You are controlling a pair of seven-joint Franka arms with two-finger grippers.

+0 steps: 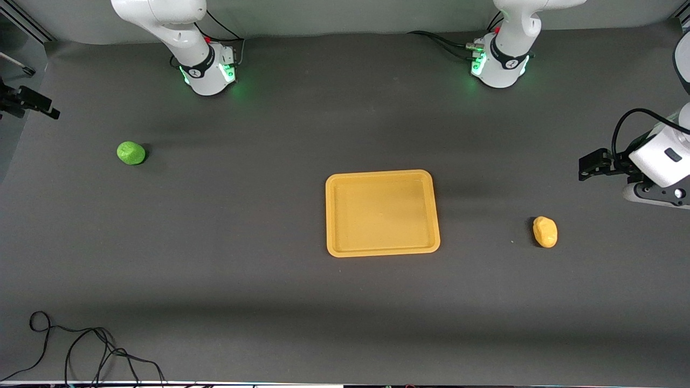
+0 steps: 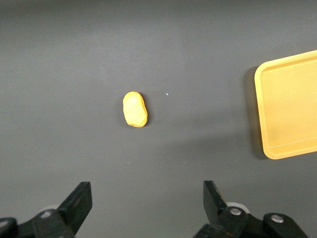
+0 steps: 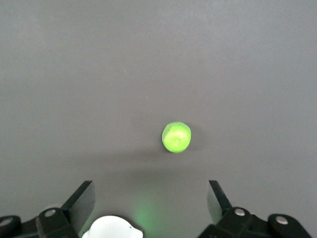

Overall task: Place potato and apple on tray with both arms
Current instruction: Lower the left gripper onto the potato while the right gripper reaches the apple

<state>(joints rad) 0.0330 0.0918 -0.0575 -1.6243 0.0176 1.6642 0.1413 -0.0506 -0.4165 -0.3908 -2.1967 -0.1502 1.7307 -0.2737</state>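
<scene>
The yellow-orange tray (image 1: pixel 331 215) lies flat in the middle of the table and holds nothing; two corners show in the left wrist view (image 2: pixel 277 109). The potato (image 1: pixel 545 231) lies on the table toward the left arm's end, also in the left wrist view (image 2: pixel 134 109). The green apple (image 1: pixel 131 152) lies toward the right arm's end, also in the right wrist view (image 3: pixel 176 137). My left gripper (image 1: pixel 592 164) (image 2: pixel 147 191) is open and empty, high over the table's left-arm end, apart from the potato. My right gripper (image 3: pixel 150 191) is open and empty, high above its own base, at the left edge of the front view.
The green-lit arm bases (image 1: pixel 211 73) (image 1: pixel 498 67) stand along the edge farthest from the front camera. My black right gripper juts in at the right arm's end. Loose black cables (image 1: pixel 81 350) lie at the edge nearest the front camera.
</scene>
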